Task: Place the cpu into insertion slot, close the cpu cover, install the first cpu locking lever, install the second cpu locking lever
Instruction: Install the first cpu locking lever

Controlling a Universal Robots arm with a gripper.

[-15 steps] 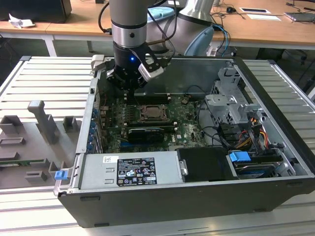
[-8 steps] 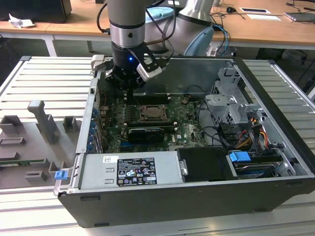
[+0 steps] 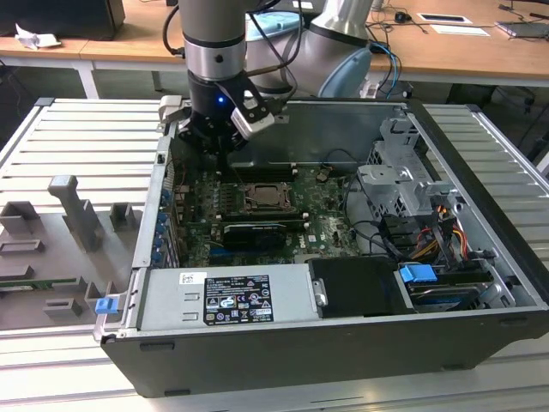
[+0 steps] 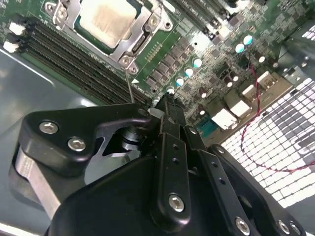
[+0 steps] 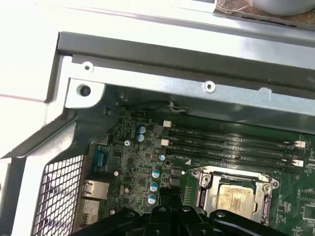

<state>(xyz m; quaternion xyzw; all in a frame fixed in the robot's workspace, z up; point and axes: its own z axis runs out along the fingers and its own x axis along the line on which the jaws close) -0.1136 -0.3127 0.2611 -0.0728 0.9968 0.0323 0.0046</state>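
Tool [image 4: 166, 105] — near the cpu [image 4: 106, 17]

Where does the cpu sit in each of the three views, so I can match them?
Exterior view: the cpu sits near the picture's middle.
Second wrist view: cpu, pale square beside the memory slots.
First wrist view: cpu, again beside the memory slots.
Shared landmark: those long black memory slots.

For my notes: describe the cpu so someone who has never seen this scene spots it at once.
In the open computer case, find the green board and the long black memory slots on it. Beside them sits the silver cpu cover, a square frame; the cpu is the pale beige-silver square showing through its cut-out, lighter and plainer than the dark chips around it.
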